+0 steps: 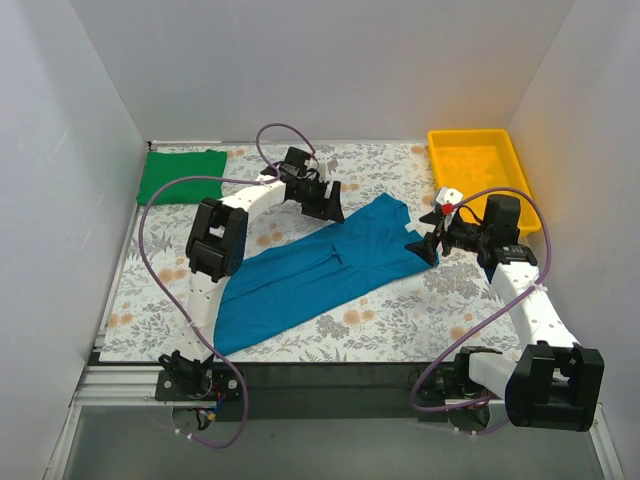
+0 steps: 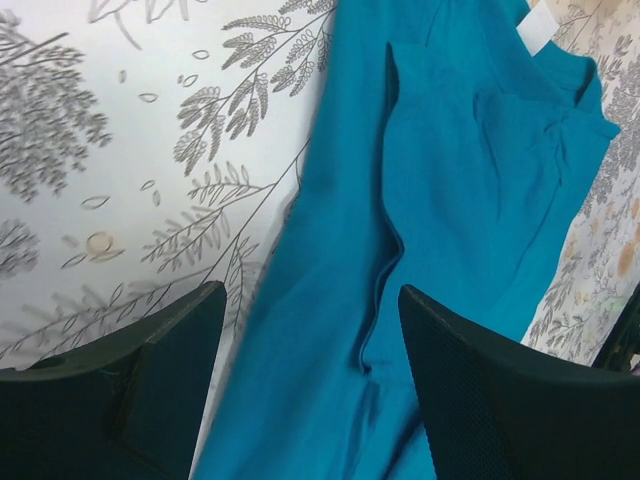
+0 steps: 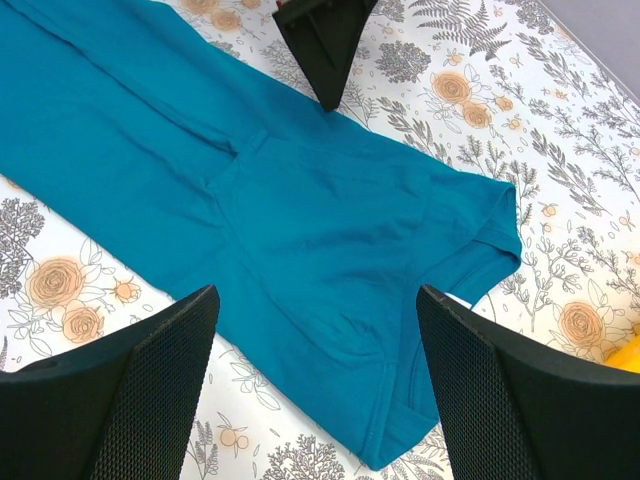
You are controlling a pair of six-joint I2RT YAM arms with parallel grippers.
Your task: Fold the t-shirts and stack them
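The teal-blue t-shirt lies flat in a long diagonal strip across the floral mat, from front left to back right. The green t-shirt lies folded at the back left corner. My left gripper is open and hovers over the shirt's back edge; in the left wrist view the teal cloth shows between the open fingers. My right gripper is open over the shirt's right end; the right wrist view shows the teal shirt and its corner between the spread fingers.
A yellow plastic tray stands at the back right, close behind my right arm. White walls enclose the mat on three sides. The left gripper's fingers show at the top of the right wrist view.
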